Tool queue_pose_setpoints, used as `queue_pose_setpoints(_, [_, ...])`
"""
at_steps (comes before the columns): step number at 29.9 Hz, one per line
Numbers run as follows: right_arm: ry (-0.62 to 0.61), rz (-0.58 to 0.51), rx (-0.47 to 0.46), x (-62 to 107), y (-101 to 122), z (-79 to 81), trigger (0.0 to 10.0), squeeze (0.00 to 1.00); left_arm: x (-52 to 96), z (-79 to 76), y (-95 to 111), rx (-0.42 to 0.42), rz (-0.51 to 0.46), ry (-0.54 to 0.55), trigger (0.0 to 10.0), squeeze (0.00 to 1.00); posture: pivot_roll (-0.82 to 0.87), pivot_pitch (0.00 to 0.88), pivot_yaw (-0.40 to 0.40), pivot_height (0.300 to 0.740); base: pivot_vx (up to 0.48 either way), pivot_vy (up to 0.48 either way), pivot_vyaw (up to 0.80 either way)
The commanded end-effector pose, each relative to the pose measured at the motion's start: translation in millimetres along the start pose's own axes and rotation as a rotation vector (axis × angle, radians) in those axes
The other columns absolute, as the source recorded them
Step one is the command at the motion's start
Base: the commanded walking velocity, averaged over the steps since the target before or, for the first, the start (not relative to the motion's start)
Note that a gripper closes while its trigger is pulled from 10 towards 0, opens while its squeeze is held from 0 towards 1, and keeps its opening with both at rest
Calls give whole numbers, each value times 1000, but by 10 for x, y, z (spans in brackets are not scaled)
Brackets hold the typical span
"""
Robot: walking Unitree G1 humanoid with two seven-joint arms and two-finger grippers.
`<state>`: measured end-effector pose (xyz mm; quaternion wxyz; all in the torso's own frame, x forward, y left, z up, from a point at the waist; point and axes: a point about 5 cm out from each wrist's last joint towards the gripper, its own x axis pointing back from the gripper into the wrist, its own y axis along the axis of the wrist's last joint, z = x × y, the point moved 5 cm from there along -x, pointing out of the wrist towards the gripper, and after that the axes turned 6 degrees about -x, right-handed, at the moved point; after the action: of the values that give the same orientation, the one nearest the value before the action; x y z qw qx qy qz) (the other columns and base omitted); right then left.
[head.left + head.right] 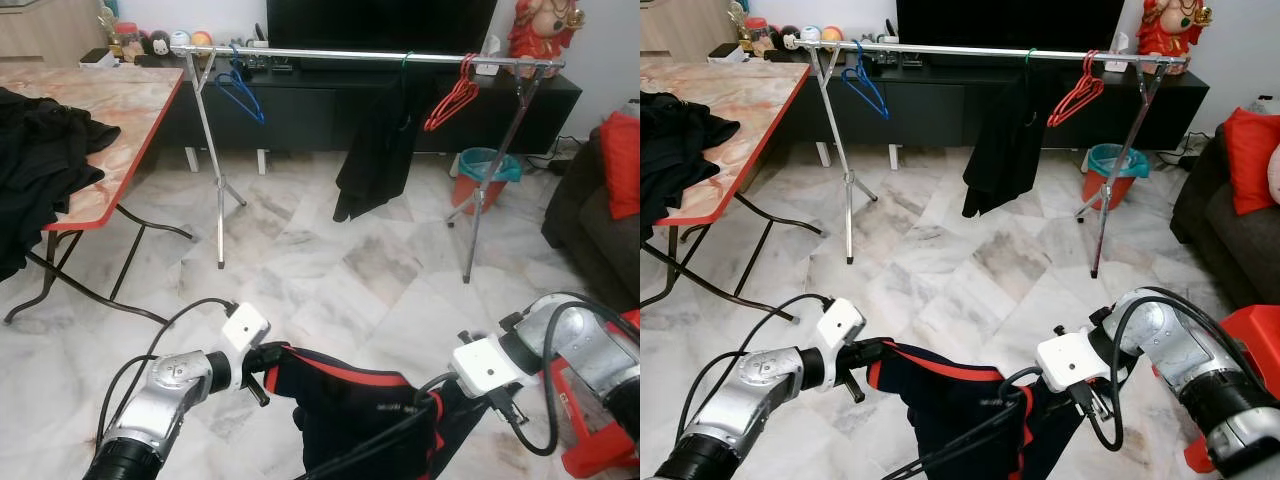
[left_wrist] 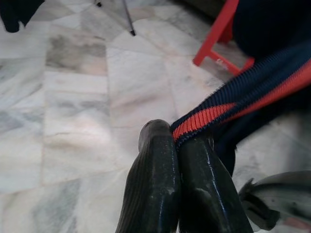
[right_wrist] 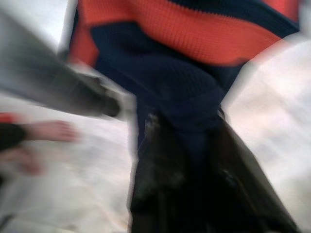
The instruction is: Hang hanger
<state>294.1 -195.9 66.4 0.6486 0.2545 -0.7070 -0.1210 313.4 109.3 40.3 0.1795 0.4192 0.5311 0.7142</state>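
I hold a navy garment with orange-red stripes low in front of me, stretched between both grippers. My left gripper is shut on its striped edge, the two fingers pressed together. My right gripper pinches dark folds of the same garment; that wrist view is blurred. Across the room stands a metal clothes rail with a blue hanger on the left, a black garment hanging in the middle and red hangers on the right.
A red-edged folding table with black clothes stands on the left. Behind the rail is a dark TV cabinet and a teal-lined bin. A dark sofa with a red cushion is at the right; a red frame sits by my right arm.
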Motion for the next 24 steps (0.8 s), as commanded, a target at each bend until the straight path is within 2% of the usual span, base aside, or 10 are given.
queue_pose_setpoints(1, [-93, 149, -58, 95, -300, -66, 10000, 0, 181, 311, -134, -24, 83, 137, 0, 0, 100, 0, -35, 740, 0, 0, 0])
queue_pose_setpoints(3, [-258, 159, -95, 128, -324, -273, 10000, 0, 195, 309, -220, -24, 123, 139, 0, 0, 97, 0, -33, 740, 0, 0, 0])
queue_pose_setpoints(6, [-306, 134, -110, 113, -307, -319, 10000, 0, 195, 292, -268, -30, 146, 131, 0, 0, 94, 0, -30, 740, 0, 0, 0])
queue_pose_setpoints(10, [-268, 76, -133, 20, -280, -235, 10000, 0, 185, 277, -282, -34, 152, 125, 0, 0, 94, 0, -29, 740, 0, 0, 0])
queue_pose_setpoints(11, [-266, 27, -147, -13, -234, -218, 10000, 0, 186, 280, -312, -46, 174, 125, 0, 0, 94, 0, -29, 740, 0, 0, 0])
queue_pose_setpoints(16, [-278, -88, -173, -7, -105, -224, 10000, 0, 213, 292, -419, -59, 227, 131, 0, 0, 89, 0, -26, 740, 0, 0, 0])
queue_pose_setpoints(17, [-229, -166, -199, 19, -11, -167, 10000, 0, 235, 307, -478, -70, 258, 140, 0, 0, 87, 0, -24, 740, 0, 0, 0])
queue_pose_setpoints(18, [-210, -185, -203, 28, 14, -144, 10000, 0, 242, 314, -497, -76, 270, 144, 0, 0, 86, 0, -23, 740, 0, 0, 0])
queue_pose_setpoints(23, [-198, -62, -168, 64, -148, -114, 10000, 0, 260, 351, -560, -110, 314, 159, 0, 0, 82, 0, -22, 740, 0, 0, 0])
queue_pose_setpoints(24, [-208, 22, -165, 91, -262, -129, 10000, 0, 264, 363, -575, -119, 328, 162, 0, 0, 84, 0, -23, 740, 0, 0, 0])
